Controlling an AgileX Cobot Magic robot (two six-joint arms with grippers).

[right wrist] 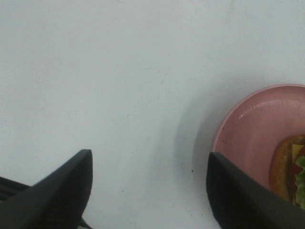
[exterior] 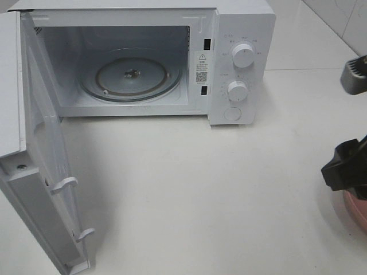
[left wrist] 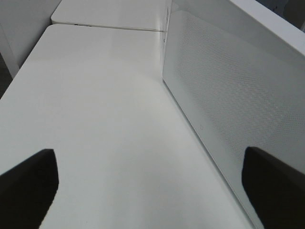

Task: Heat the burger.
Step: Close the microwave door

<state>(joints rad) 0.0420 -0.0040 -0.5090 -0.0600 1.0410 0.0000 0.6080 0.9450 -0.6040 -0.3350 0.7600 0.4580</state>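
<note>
Right wrist view: the burger (right wrist: 291, 168) lies on a pink plate (right wrist: 252, 129), only its edge showing, with brown bun, green lettuce and a bit of red and yellow. It sits just beside one finger of the right pincer (right wrist: 148, 191), outside the gap between the 2 fingers; that pincer is spread apart over bare white bench (right wrist: 119, 71) and holds nothing. From the exterior high view the plate (exterior: 356, 211) peeks out at the right edge, under the right arm, well apart from the microwave (exterior: 137, 63), whose door (exterior: 46, 189) hangs wide open, glass turntable (exterior: 131, 75) showing. The left pincer (left wrist: 147, 186) is fully spread beside the door, empty.
</note>
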